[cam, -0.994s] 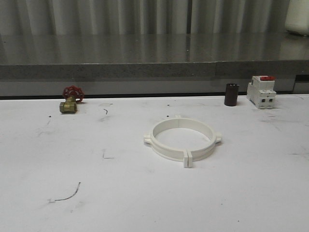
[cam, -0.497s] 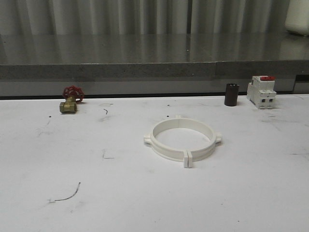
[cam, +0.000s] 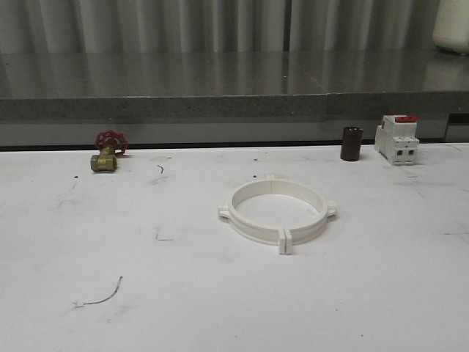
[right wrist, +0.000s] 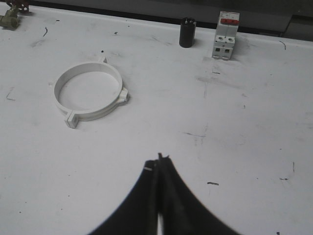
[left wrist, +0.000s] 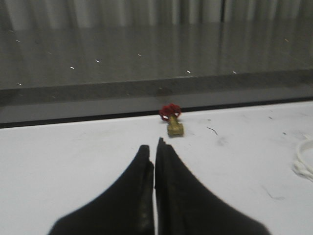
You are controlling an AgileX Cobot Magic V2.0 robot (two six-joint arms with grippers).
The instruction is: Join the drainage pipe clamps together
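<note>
The two white drainage pipe clamps lie joined as one ring on the white table, right of centre, tabs meeting at the near side and at the far side. The same ring shows in the right wrist view, and a sliver of it in the left wrist view. My left gripper is shut with nothing in it, high over bare table and pointing toward the brass valve. My right gripper is shut and empty, well back from the ring.
A brass valve with a red handwheel stands at the back left. A dark cylinder and a white breaker with a red top stand at the back right. A grey ledge runs behind the table.
</note>
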